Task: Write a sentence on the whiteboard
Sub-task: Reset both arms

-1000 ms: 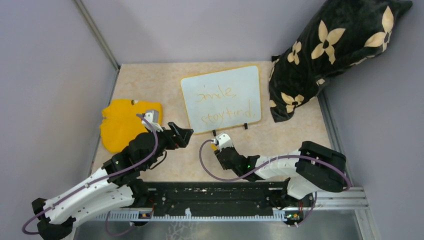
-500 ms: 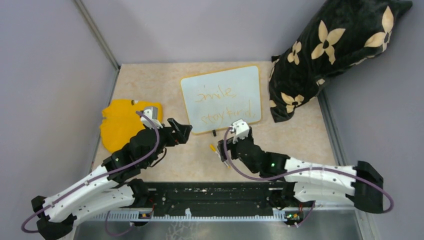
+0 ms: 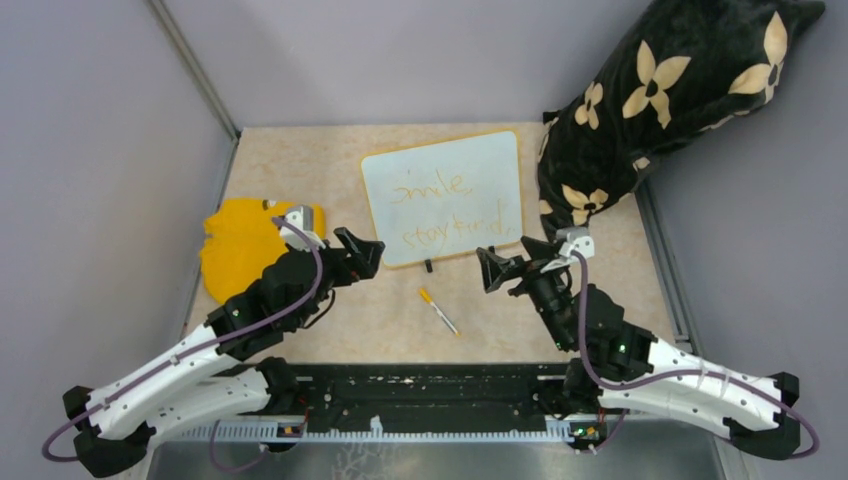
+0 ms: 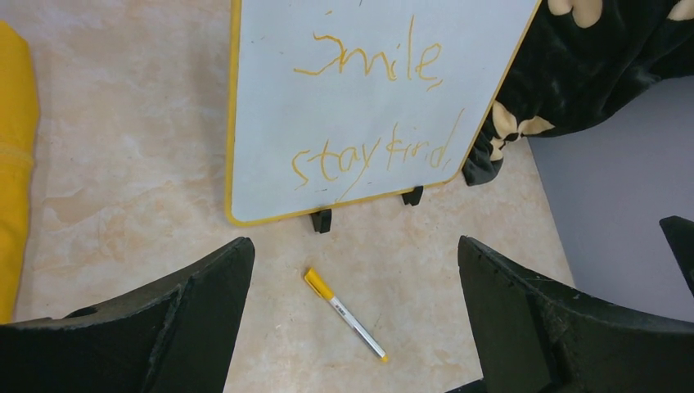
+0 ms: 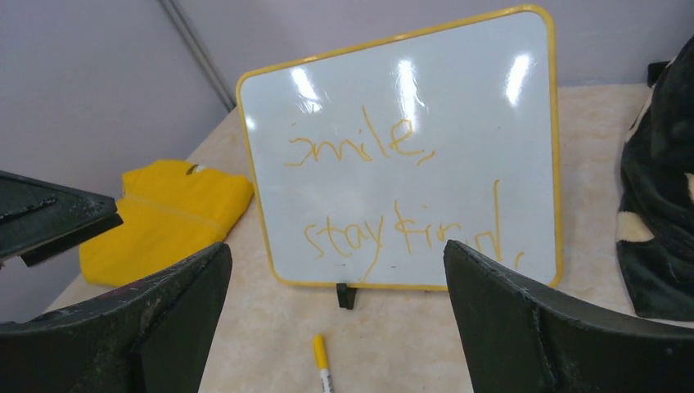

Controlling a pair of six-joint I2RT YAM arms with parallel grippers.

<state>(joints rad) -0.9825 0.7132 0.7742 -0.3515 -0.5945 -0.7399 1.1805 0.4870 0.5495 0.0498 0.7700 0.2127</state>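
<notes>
Your right claw [image 3: 492, 270] has just dropped the pen [image 3: 438, 311] on the table [image 3: 330, 170] and swung right, so it and the left claw [image 3: 372, 258] both gape wide and empty, while the far-middle board [image 3: 490, 165] carries its sentence [image 3: 452, 231], seemingly finished.

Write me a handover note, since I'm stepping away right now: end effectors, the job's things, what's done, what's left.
Left end effector: open, empty, near the whiteboard, at its near-left corner.
Right end effector: open, empty, by the near-right corner.
Marker: lying on the table in front of the board, touched by neither.
Done: the sentence, two orange lines, is on the board.
Left: seemingly nothing but retracting.
</notes>
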